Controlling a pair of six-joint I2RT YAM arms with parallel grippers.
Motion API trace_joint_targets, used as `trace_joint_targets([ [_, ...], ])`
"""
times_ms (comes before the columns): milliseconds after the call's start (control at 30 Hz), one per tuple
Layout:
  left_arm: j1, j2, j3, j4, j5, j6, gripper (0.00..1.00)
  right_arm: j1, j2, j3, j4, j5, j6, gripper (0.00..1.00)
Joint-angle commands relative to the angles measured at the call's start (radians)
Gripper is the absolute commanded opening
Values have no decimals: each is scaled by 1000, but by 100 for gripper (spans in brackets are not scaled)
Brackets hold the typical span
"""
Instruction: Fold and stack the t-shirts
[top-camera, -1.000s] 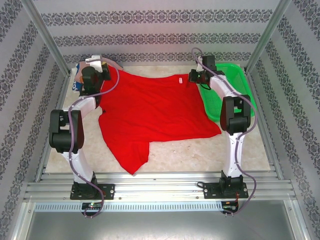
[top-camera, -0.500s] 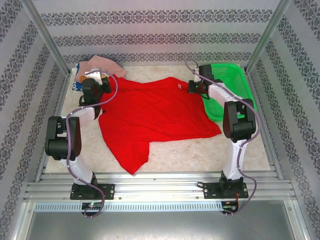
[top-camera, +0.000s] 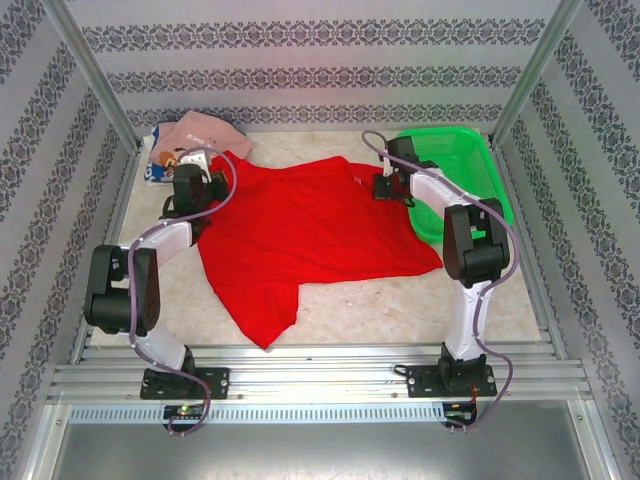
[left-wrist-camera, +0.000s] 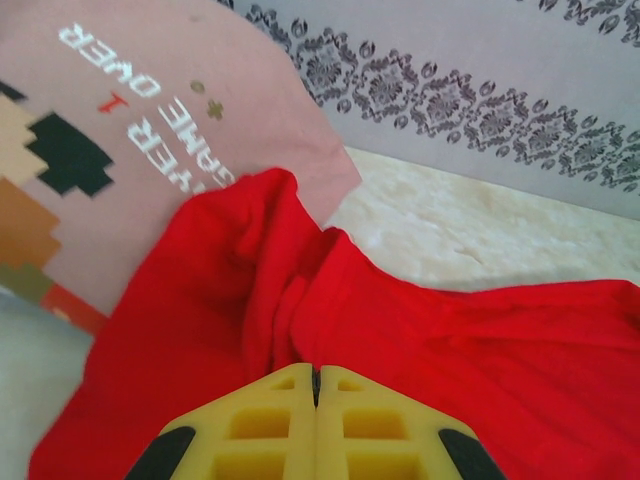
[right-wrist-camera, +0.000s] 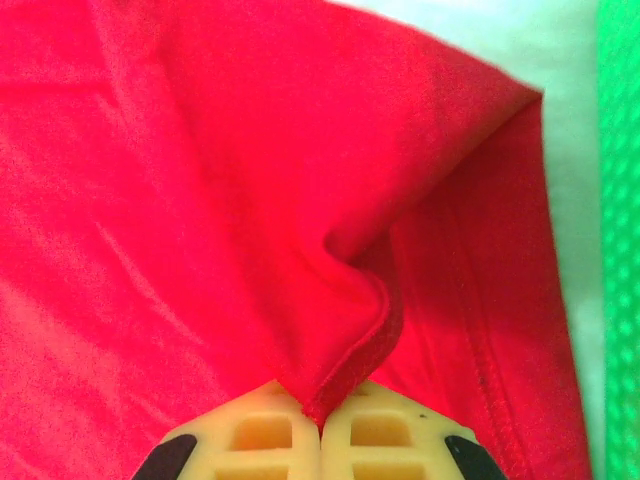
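Note:
A bright red t-shirt (top-camera: 300, 225) lies spread across the middle of the table, its white neck label (top-camera: 357, 172) near the far edge. My left gripper (top-camera: 205, 172) is shut on the shirt's far left corner (left-wrist-camera: 290, 300), the cloth bunched between the yellow fingers (left-wrist-camera: 270, 420). My right gripper (top-camera: 384, 186) is shut on the far right corner, a hemmed fold (right-wrist-camera: 345, 370) pinched between its fingers (right-wrist-camera: 380, 430). A dusty-pink t-shirt (top-camera: 200, 132) with a printed graphic (left-wrist-camera: 70, 160) lies at the far left, over a white-blue one (top-camera: 155, 170).
A green plastic mesh basket (top-camera: 470, 165) stands at the far right, beside the right arm; its mesh (right-wrist-camera: 620, 200) edges the right wrist view. Patterned walls close in three sides. Bare tabletop (top-camera: 400, 300) lies in front of the red shirt.
Both grippers have drawn the red shirt's far edge toward the near side, so the shirt's far edge lies closer in. The pink shirt behind the left gripper is now uncovered.

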Motion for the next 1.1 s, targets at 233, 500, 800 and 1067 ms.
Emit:
trace_joint_targets([
  [233, -138, -51, -14, -347, -126, -173, 0, 37, -82, -132, -64, -32, 91, 0],
  [500, -136, 8, -86, -311, -237, -341, 0, -21, -117, -194, -72, 96, 129, 0],
  [800, -130, 105, -15, -323, -284, -315, 0, -145, -91, -122, -34, 61, 188, 0],
  [1067, -53, 54, 41, -274, -229, -248, 0, -162, -39, 34, -26, -6, 143, 0],
])
